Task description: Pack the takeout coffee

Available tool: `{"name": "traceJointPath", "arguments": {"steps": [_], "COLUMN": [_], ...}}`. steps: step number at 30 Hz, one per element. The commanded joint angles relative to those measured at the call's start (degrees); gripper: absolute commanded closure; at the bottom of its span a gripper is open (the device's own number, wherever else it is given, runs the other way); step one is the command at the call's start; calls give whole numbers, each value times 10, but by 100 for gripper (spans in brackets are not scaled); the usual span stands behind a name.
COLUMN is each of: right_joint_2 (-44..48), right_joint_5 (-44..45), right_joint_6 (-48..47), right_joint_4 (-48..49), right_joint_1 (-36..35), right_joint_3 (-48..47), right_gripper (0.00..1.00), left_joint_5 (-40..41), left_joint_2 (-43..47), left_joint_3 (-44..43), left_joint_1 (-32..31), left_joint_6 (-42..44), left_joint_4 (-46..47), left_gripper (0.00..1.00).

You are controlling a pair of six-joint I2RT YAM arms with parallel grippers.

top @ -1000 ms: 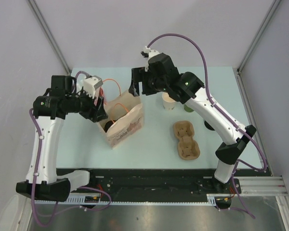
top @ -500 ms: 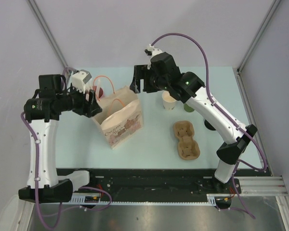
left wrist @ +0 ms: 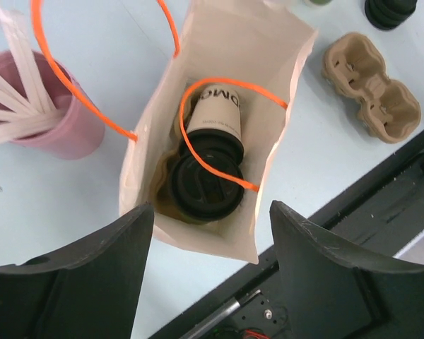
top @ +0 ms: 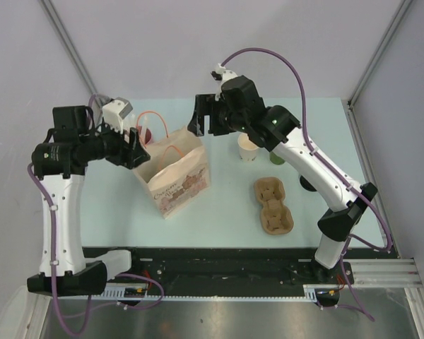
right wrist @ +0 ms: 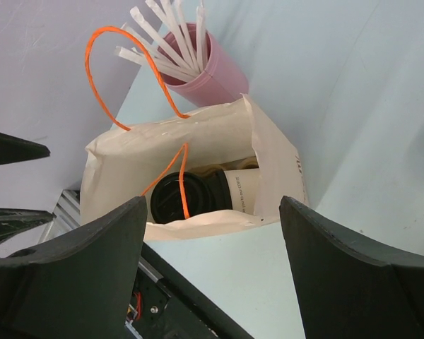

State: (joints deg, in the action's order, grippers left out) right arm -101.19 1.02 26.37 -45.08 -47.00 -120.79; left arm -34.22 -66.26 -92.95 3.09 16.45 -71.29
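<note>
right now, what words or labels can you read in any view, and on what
"DMC", partly hidden: on the white cup in the paper bag, left wrist view.
Reddish print on the paper bag's side, top view: too small to read.
Small print on that cup, right wrist view: blurred.

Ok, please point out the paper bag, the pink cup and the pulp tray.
paper bag (left wrist: 261, 53): left wrist view, inner wall near the mouth.
pink cup (left wrist: 63, 134): left wrist view, its side wall.
pulp tray (left wrist: 371, 90): left wrist view, ridge between its wells.
</note>
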Motion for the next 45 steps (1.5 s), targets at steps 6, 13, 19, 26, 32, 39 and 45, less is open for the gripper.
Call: {"name": "traceJointPath", "arguments": {"steps": [6,13,19,26,32,39,45], "right_joint_2": [12,13,17,29,52,78,90], "right_joint_5": [-20,-23,-22,-15,-10,9,14], "right_joint_6": [3,4,4,4,16,27,32], "right_joint_4": [25,26,22,20,26,32,25], "right_joint_1": [12,17,17,19,27,53,54], "right_joint_3": [-5,-3,0,18,49,80,101], "right_gripper": [19,19,19,19,19,19,19], "left_joint_5": [3,7,35,100,131,164,163], "left_joint_2": [-26,-49,-83,-124,-161,-214,-273], "left_joint_3": [-108,-157,-208,-233,-243,-260,-279], "left_joint_1": [31,76,107,116,116,116,116], "left_joint_6": [-35,-74,-106,-118,-123,-124,-104], "left_joint_4": [16,39,59,80,98,115,120], "left_gripper": [27,27,27,27,27,28,37]}}
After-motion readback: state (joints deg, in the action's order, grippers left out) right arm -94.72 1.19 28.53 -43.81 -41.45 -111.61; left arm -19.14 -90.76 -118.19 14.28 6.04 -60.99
